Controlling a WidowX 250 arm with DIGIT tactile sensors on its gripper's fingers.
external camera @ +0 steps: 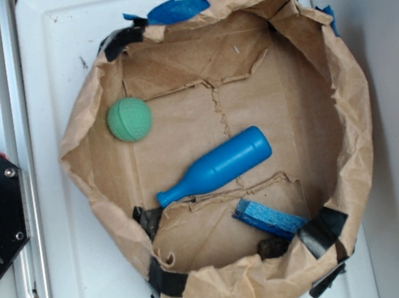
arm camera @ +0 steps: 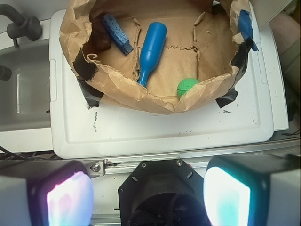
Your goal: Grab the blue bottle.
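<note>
the blue bottle (external camera: 218, 166) lies on its side mid-floor of the brown paper tray (external camera: 356, 172), neck toward the near-left wall, between green ball (external camera: 129, 119) and blue sponge strip (external camera: 269, 218). the pincer (arm camera: 148, 195), spread and empty, hangs outside the tray, so the bottle lies ahead, long axis nearly along the approach.

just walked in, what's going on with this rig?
Nothing is being held yet. The gripper is open and pulled back, well outside the brown paper enclosure on the white tray. The blue bottle lies on its side in the middle of the floor, untouched. A green ball sits apart near one wall, and a blue sponge strip lies near another.
</note>
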